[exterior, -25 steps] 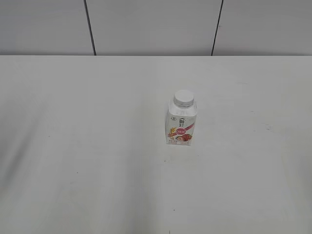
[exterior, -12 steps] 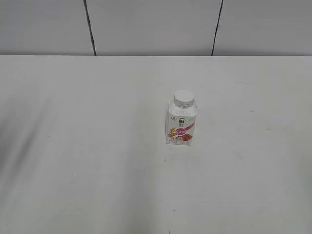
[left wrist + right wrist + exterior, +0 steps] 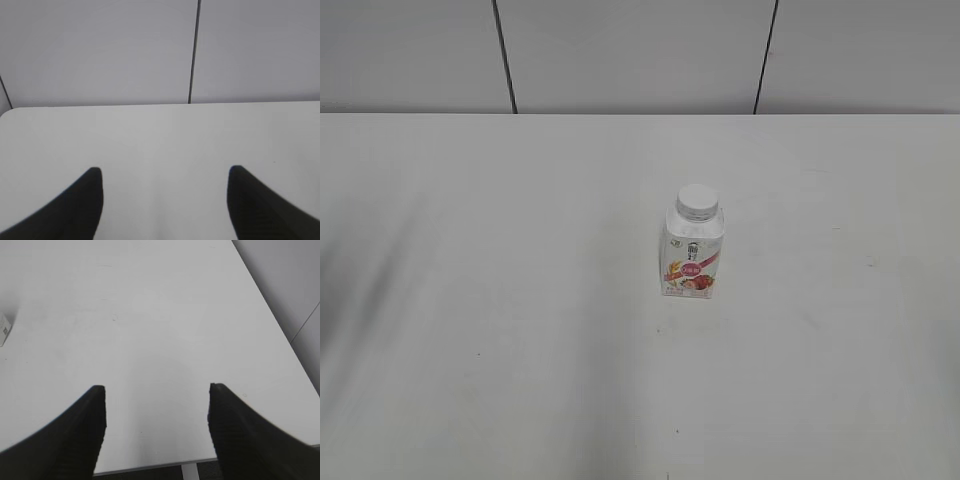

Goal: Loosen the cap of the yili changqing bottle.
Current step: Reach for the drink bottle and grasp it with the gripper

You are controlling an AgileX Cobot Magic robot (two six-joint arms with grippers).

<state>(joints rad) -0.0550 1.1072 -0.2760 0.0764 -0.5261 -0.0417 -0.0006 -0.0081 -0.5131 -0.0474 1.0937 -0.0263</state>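
The yili changqing bottle [image 3: 693, 253] stands upright on the white table [image 3: 520, 300], right of the middle, its pink-red fruit label facing me. The white ribbed cap [image 3: 698, 201] sits on its neck. Neither gripper shows in the exterior view. In the left wrist view my left gripper [image 3: 162, 172] is open and empty above bare table. In the right wrist view my right gripper [image 3: 157, 390] is open and empty near the table's edge; a sliver of the bottle [image 3: 4, 329] shows at the left edge, far from the fingers.
A grey panelled wall [image 3: 640, 55] stands behind the table. The table's edge [image 3: 150, 467] and a white leg [image 3: 189, 472] show under the right gripper. The table's right edge [image 3: 270, 315] runs along a grey wall.
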